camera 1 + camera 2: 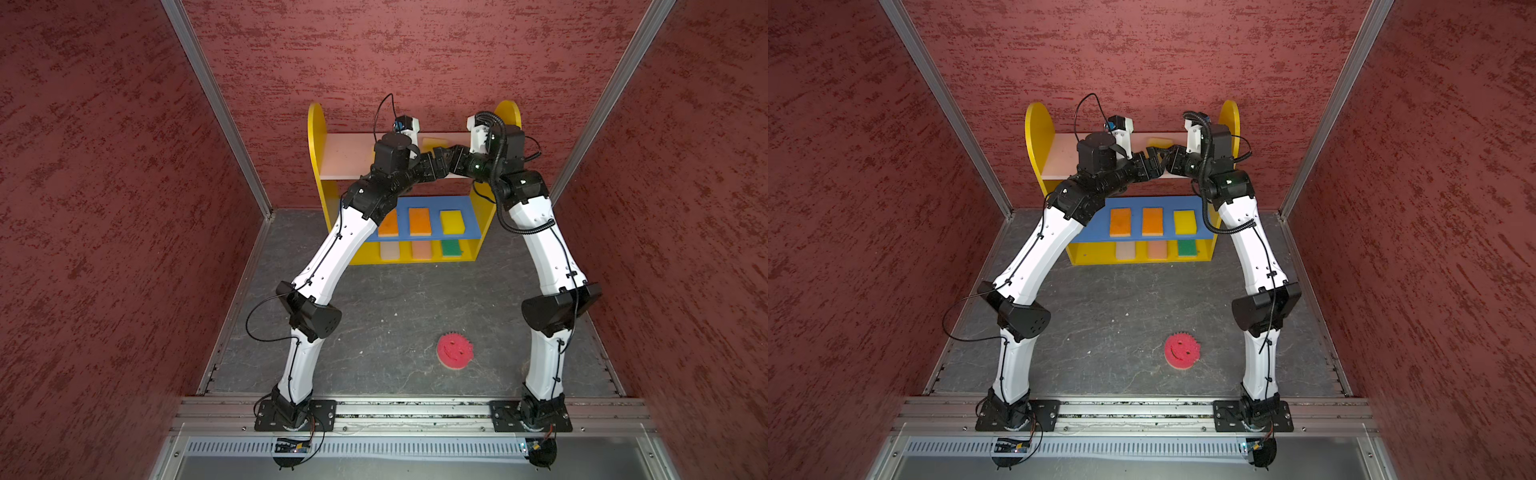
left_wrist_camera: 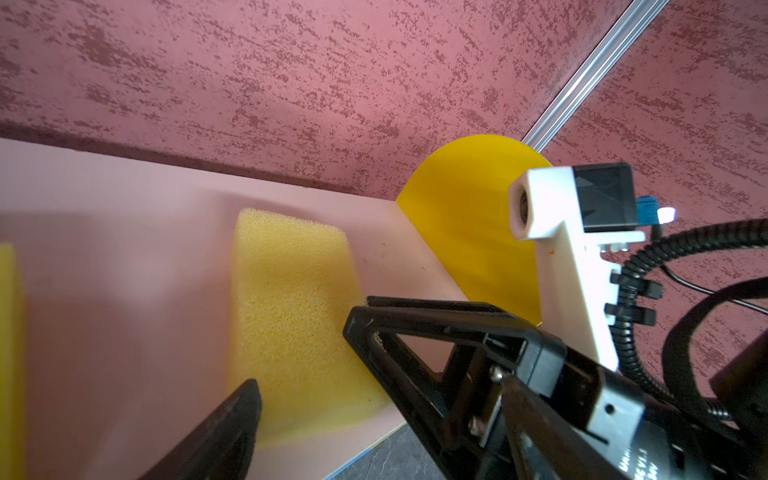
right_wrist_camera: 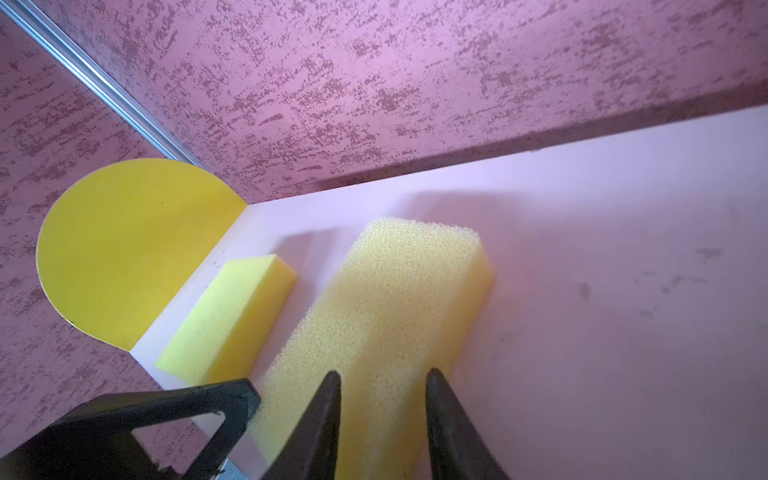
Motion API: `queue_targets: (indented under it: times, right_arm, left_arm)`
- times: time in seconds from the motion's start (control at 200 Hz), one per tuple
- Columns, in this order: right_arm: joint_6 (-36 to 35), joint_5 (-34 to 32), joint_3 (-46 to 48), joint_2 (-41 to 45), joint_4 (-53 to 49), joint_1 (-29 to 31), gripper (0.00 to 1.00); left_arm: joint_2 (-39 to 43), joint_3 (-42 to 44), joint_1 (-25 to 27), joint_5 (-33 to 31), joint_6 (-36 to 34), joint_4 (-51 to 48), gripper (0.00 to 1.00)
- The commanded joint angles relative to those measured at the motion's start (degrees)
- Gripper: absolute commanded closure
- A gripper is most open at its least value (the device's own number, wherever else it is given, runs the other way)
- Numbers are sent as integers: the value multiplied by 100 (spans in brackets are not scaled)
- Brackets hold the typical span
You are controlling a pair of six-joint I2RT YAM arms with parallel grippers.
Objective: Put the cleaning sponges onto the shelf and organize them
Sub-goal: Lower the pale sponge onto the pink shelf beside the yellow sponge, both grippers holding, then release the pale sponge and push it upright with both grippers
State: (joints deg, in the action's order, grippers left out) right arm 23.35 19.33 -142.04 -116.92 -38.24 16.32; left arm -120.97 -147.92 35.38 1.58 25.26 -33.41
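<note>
On the top board of the shelf [image 3: 582, 257], a coarse yellow sponge [image 3: 386, 299] lay just under our right pincer [image 3: 382, 411], jaws parted, nothing clamped; our left pincer [image 1: 1152, 160] gaped alongside. We judged the sponge light and squashy: pinch its long sides.

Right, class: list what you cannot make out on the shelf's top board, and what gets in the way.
- Both top views: the arms' wrists hide the middle of the pink top board; only the end of the coarse yellow sponge shows.
- Left wrist view: the smooth yellow sponge is cut off by the frame edge.
- Right wrist view: the coarse yellow sponge's near end is blurred and cut off, so whether the right gripper touches it is unclear.
</note>
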Motion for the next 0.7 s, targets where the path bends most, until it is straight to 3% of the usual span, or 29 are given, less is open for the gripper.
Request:
queue_targets:
  times: [0.0,0.06,0.351,0.556,0.696]
  right_arm:
    - [73,202,-240,-81,-284,-1,71]
    - [82,204,-277,-76,-315,-7,77]
    - [126,382,-314,-76,-260,-6,85]
    - [196,446,-477,-183,-313,-15,85]
    - [228,381,-466,-182,-331,-10,74]
  left_arm:
    - [226,132,60,209,68,-15,10]
    - [336,231,88,251,89,42,10]
    - [1019,987,127,335,197,406,10]
    - [1748,1769,127,181,69,966,10]
    - [2131,2183,119,-79,-94,1167,9]
